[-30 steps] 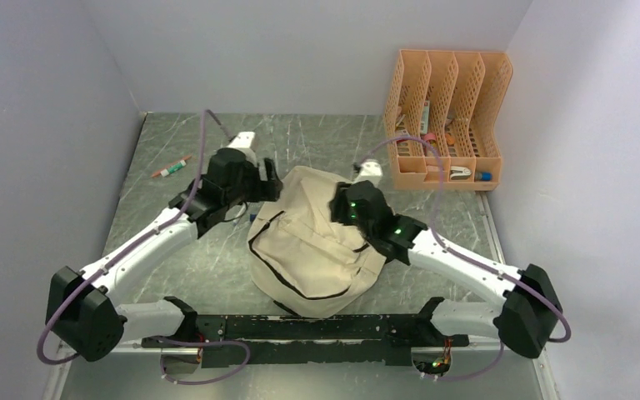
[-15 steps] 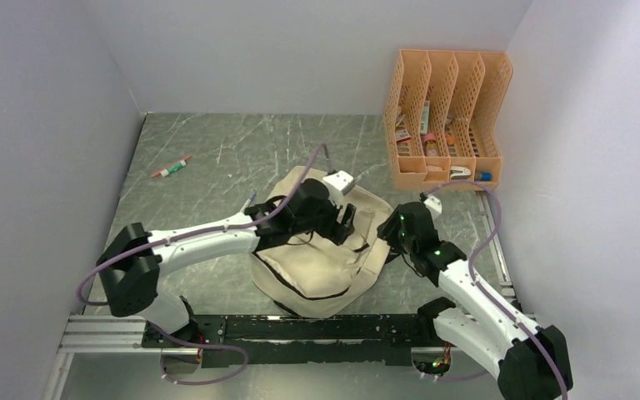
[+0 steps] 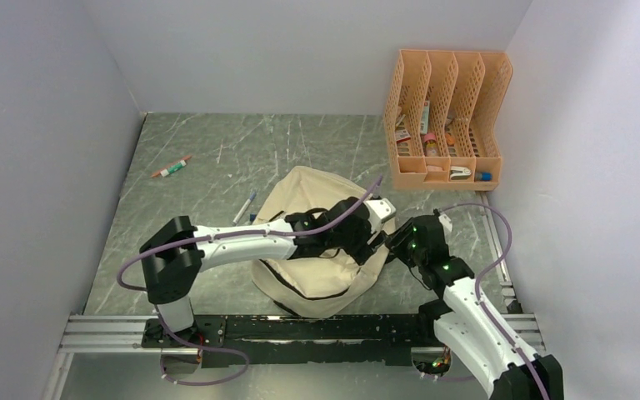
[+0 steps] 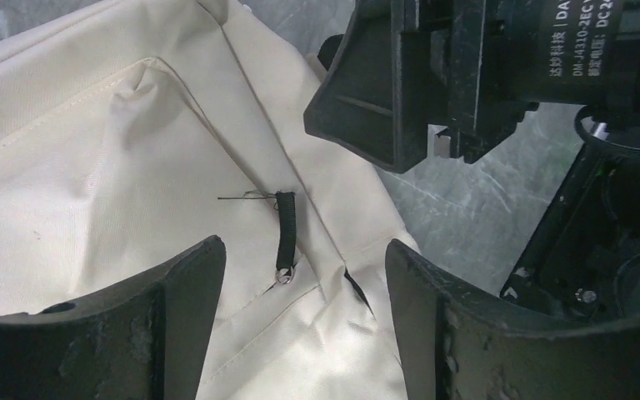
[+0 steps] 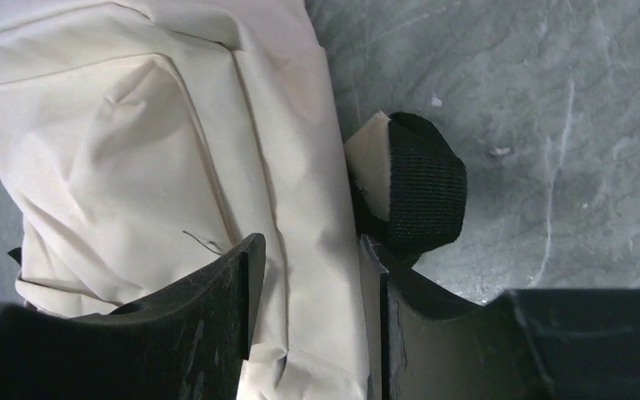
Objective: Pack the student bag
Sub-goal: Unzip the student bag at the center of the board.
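The student bag, soft beige fabric with black zippers, lies flat in the middle of the table. My left arm reaches across it. The left gripper hangs open over the bag's right side, its fingers either side of a black zipper pull without touching it. My right gripper faces it from the right, close by. Its fingers straddle the bag's right edge fold, part open, with the cloth loose between them. A black webbing strap loop lies just beyond.
An orange perforated file organizer with stationery stands at the back right. A red and white marker lies at the back left, and a blue pen beside the bag's left edge. Walls close in on three sides.
My left arm has swung from the bag's left side across to its right edge, its jaws narrowing a little. My right arm has drawn back from the bag's top to its right edge.
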`<state>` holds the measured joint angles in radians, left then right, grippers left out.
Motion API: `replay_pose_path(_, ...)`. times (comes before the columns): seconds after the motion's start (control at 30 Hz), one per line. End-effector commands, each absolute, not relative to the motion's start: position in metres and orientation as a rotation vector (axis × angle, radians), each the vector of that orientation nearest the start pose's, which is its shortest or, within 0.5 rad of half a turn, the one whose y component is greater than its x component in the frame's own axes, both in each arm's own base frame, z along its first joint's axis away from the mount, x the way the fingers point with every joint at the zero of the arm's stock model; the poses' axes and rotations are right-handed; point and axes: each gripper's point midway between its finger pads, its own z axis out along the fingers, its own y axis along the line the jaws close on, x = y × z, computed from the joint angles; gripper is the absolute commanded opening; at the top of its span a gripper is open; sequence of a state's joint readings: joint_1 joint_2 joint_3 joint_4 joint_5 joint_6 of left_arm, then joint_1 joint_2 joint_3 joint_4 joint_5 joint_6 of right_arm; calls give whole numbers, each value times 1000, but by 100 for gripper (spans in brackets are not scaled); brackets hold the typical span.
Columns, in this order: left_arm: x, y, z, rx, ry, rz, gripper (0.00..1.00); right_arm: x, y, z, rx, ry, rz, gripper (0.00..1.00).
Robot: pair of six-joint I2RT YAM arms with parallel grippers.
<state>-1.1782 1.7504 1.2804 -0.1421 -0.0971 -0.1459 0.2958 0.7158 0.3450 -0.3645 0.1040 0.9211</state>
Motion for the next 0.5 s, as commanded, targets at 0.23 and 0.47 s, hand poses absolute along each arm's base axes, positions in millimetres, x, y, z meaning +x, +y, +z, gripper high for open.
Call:
replay_pose_path(0.23,209,-455,106,1141,2001,-361,71,211,84,44,872,2238,547,49)
replay_pose_path(0.47,217,-456,96,1158,1994,-254,72,208,96,33,883,2258,647,49)
